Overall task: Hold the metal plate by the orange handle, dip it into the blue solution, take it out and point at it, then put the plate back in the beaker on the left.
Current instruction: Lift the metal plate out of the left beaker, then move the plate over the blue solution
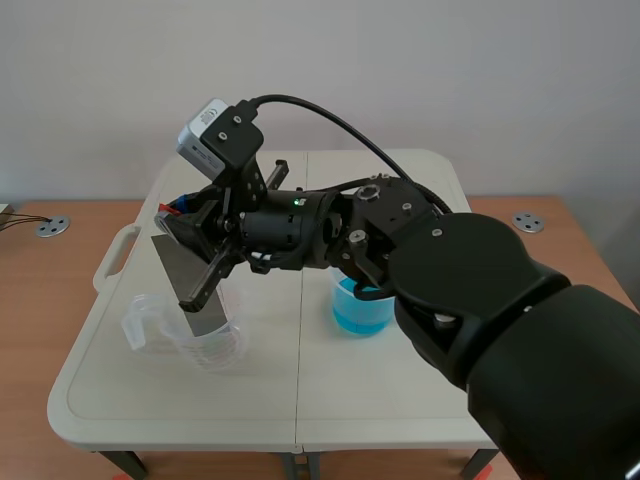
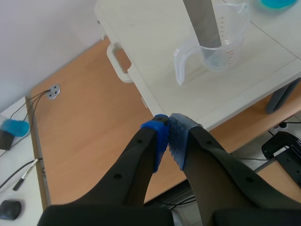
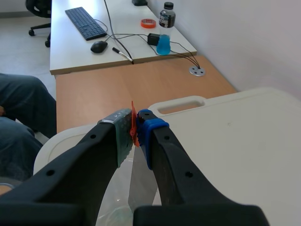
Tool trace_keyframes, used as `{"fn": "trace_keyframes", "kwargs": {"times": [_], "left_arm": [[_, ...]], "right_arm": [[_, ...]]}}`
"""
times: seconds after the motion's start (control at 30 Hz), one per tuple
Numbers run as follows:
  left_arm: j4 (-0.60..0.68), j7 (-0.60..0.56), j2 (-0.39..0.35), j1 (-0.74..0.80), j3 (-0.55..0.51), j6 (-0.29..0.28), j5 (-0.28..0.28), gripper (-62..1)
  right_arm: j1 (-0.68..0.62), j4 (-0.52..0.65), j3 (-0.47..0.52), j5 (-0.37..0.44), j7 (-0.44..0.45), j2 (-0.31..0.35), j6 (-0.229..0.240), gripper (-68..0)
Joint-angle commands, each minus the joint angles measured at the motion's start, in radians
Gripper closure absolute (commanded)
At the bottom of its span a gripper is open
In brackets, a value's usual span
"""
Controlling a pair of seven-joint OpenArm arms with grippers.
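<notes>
The grey metal plate hangs upright with its lower end inside the clear beaker on the left of the white table. My right gripper reaches across from the right and is shut on the plate's orange handle. In the right wrist view the orange handle shows between the pads of the right gripper, and the plate drops below them. The left gripper is shut on nothing, off the table's left side, looking toward the plate and beaker. The beaker of blue solution stands mid-table.
The white folding table has a carry handle on its left edge and rests on a wooden desk. Beyond lie a second desk with a keyboard, a mouse and cables, and a seated person's legs.
</notes>
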Motion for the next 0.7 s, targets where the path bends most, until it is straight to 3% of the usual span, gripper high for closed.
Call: {"fn": "trace_keyframes", "kwargs": {"times": [0.0, 0.13, 0.67], "left_arm": [[0.004, -0.01, 0.005, -0.001, 0.003, 0.001, -0.007, -2.3], [0.004, -0.01, 0.005, -0.001, 0.003, 0.001, -0.007, -2.3], [0.004, -0.011, 0.002, -0.001, 0.003, -0.002, -0.007, -2.3]], "right_arm": [[0.025, 0.033, -0.005, 0.011, 0.029, 0.018, 0.019, -1.3], [0.023, 0.08, -0.005, 0.012, 0.04, 0.048, 0.056, -1.3], [-0.025, 0.337, 0.01, 0.012, 0.023, 0.145, 0.056, -1.3]]}}
